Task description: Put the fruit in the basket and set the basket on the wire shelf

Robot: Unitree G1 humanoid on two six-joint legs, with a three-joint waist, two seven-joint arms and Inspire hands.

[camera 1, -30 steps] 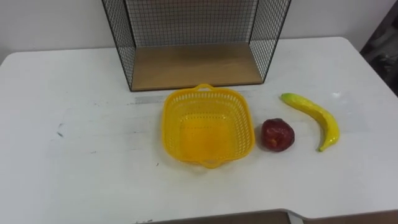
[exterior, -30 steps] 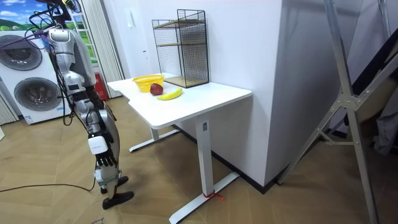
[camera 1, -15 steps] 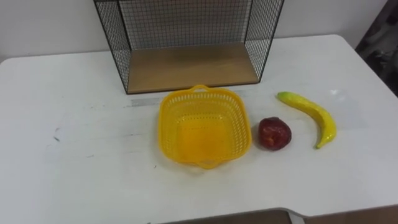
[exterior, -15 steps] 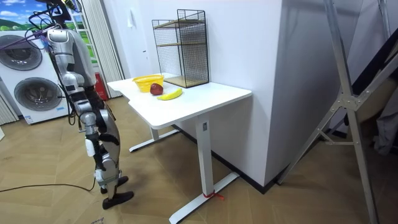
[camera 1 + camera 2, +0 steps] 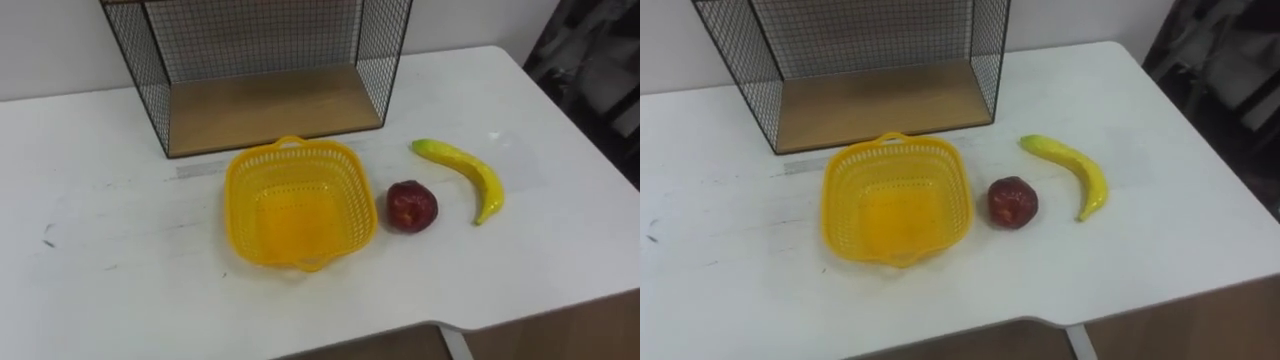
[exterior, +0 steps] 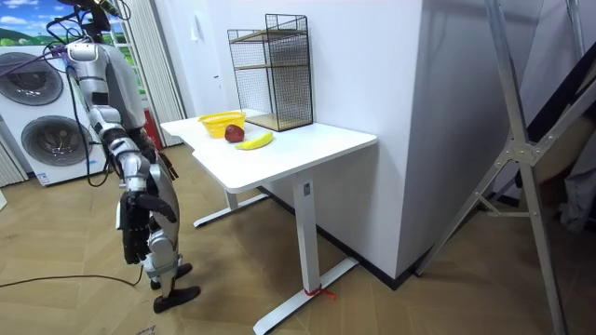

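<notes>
Yellow basket (image 5: 300, 205) sits upright on the white table (image 5: 100, 270), with nothing inside it. Both fruits lie on the table outside it. The apple (image 5: 412, 206) is just to the basket's right, with a narrow gap between them. The banana (image 5: 462, 176) lies flat further right, apart from the apple. The wire shelf (image 5: 260, 70) stands behind the basket, which sits just in front of the shelf's wooden bottom board. From the room view I note the robot standing off the table's end on the room view's left. Its right hand (image 6: 134, 234) hangs low beside its leg, and it is fully open.
</notes>
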